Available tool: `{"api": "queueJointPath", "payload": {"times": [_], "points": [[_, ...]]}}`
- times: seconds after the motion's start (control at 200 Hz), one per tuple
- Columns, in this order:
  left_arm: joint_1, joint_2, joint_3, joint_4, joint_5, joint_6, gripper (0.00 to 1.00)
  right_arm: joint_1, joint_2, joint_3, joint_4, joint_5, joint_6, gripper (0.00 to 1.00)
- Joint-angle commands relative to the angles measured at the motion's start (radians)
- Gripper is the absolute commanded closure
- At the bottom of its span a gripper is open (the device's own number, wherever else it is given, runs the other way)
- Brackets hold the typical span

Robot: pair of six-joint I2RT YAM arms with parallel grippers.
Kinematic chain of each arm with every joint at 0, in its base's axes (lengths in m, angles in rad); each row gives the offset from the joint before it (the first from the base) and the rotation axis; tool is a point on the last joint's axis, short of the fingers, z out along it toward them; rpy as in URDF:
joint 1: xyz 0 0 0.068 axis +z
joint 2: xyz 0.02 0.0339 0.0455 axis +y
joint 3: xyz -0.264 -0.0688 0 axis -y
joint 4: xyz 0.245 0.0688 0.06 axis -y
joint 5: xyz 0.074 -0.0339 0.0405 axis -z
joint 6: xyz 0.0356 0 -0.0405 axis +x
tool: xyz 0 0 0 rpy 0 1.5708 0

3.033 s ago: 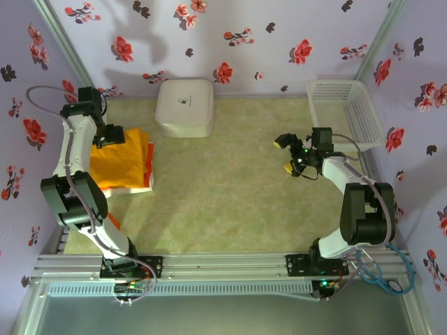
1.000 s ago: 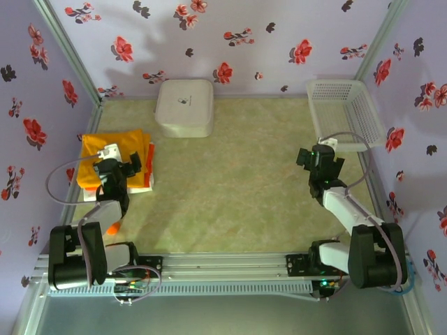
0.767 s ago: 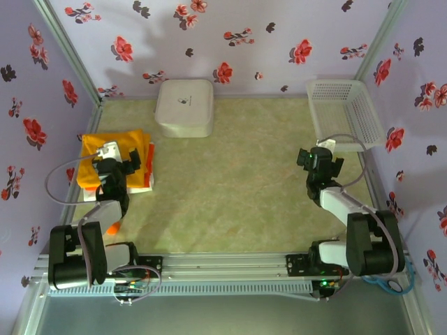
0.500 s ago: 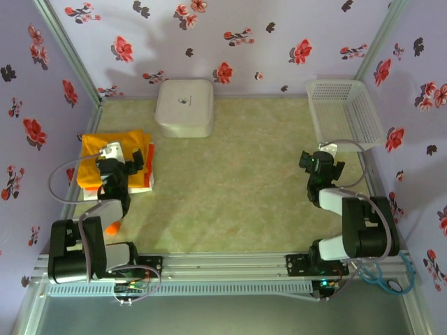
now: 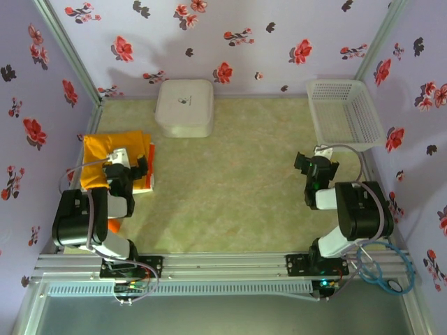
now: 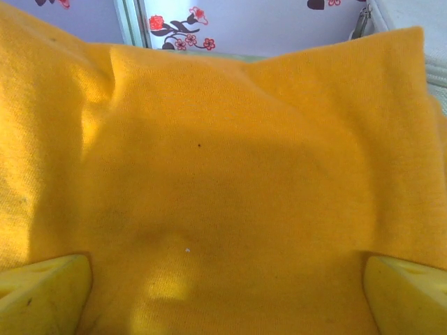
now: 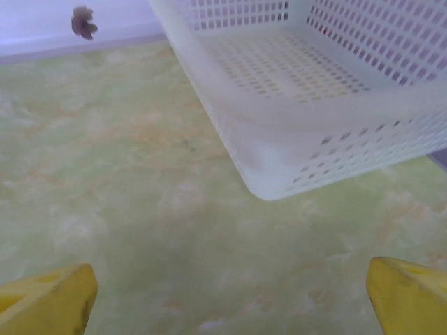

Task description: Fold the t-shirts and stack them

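L gripper [image 6: 223, 296] wide apart, empty, close over yellow t-shirt [image 6: 230, 160]. R gripper [image 7: 230, 300] wide apart, empty, nr basket [image 7: 314, 146].

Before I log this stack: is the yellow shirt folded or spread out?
Folded. The yellow shirt lies as a compact rectangle atop the red-orange shirt, whose edge shows at its right.

The green marbled table [image 5: 237, 188] bears stacked t-shirts [image 5: 99, 150], a white box [image 5: 184, 107] and a basket [image 5: 347, 115].

The middle of the surface [image 5: 230, 188] lies open. A white box [image 5: 184, 107] blocks the far edge, a basket [image 5: 347, 112] the far right corner, and folded shirts [image 5: 105, 150] the left side.
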Motion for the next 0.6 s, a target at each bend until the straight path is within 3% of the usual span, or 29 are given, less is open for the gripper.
{"api": "queueJointPath", "payload": {"times": [0.0,0.12,0.595], "points": [[-0.01,0.023,-0.007,0.062,0.02,0.002,0.0,-0.007,-0.01,0.028,-0.006,0.002,0.015,0.01],[-0.025,0.014,0.102,-0.139,-0.012,0.006,0.0,-0.019,-0.006,0.025,0.004,-0.015,0.023,0.01],[-0.032,0.02,0.097,-0.124,-0.02,0.016,0.0,-0.018,-0.006,0.015,0.027,-0.017,0.016,0.01]]}}
